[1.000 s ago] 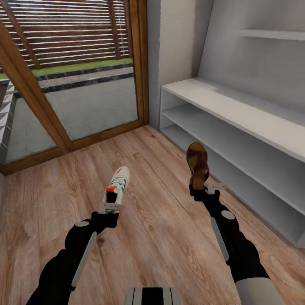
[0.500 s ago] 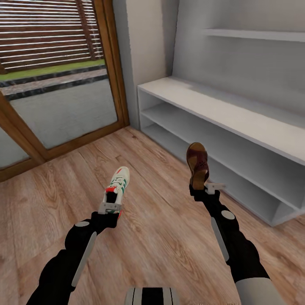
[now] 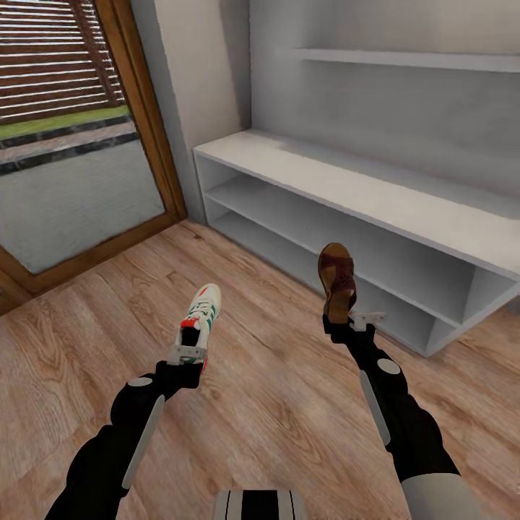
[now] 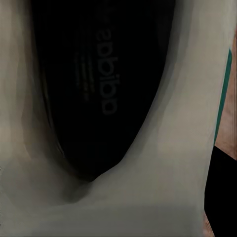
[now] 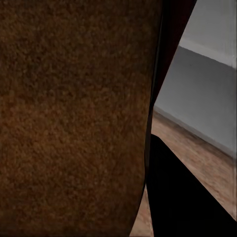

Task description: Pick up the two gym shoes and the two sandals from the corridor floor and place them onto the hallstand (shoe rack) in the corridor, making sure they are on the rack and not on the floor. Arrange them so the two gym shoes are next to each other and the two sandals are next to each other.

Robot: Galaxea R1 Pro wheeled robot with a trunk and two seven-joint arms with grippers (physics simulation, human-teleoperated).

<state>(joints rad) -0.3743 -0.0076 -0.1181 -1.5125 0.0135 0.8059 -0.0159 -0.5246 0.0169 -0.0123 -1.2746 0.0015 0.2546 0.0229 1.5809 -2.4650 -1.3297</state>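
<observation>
My left gripper [image 3: 189,354] is shut on the heel of a cream-white gym shoe [image 3: 201,312] with green stripes, held above the corridor floor [image 3: 260,404]. The left wrist view looks into that gym shoe [image 4: 103,98] and its dark insole. My right gripper [image 3: 347,319] is shut on a dark brown sandal [image 3: 337,280], held upright in front of the hallstand [image 3: 375,195]. Close brown sandal [image 5: 74,118] leather covers most of the right wrist view. The hallstand's bench top and its low shelves lie ahead and to the right, bare.
A wood-framed glass door [image 3: 65,188] stands at the left, with a grey wall [image 3: 195,79] strip between it and the rack. An upper shelf [image 3: 404,58] juts out above the bench. Open plank floor lies between me and the rack.
The whole view has swung to the right, so the door slid left and more of the hallstand came into sight. Both arms keep their shoes in the same pose.
</observation>
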